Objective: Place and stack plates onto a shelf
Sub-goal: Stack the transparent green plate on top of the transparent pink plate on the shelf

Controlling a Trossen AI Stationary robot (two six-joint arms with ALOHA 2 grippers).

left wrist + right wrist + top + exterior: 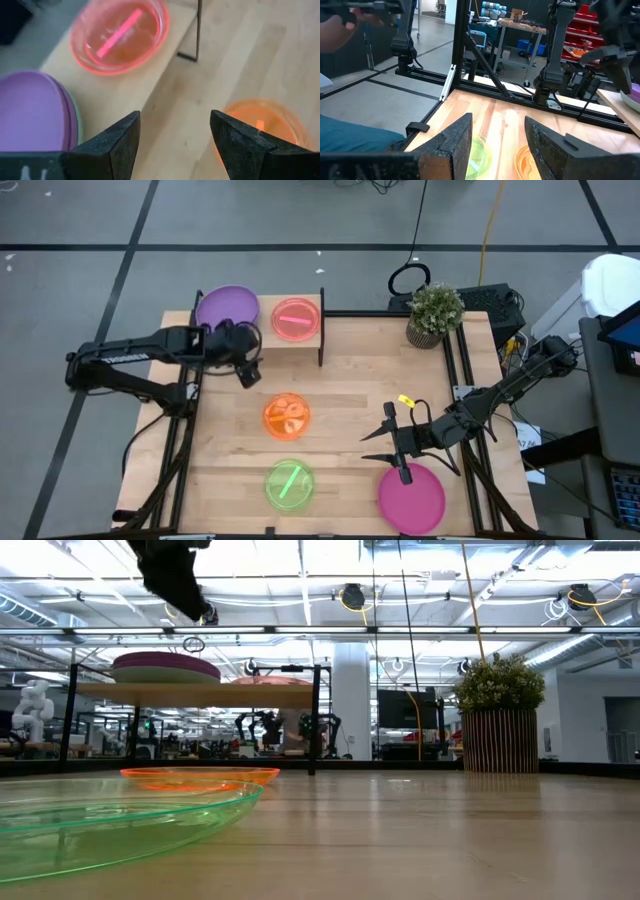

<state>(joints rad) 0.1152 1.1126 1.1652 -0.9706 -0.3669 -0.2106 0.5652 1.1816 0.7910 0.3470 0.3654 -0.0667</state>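
The shelf (262, 335) stands at the table's far left. On it lie a purple plate stack (227, 308) with a pale teal rim (76, 120) under it, and a red-pink plate (294, 318). An orange plate (287, 416), a green plate (289, 484) and a magenta plate (411, 498) lie flat on the table. My left gripper (247, 366) is open, raised just in front of the shelf, between the purple stack (30, 110) and the orange plate (265, 125). My right gripper (385, 438) is open above the table, beside the magenta plate's far-left rim.
A potted plant (435, 313) stands at the table's far right corner. Black frame rails (468, 395) run along the table's sides. A person's hand (340, 25) and blue clothing (350, 137) show beyond the table's near edge. Bare wood lies between the shelf and the plant.
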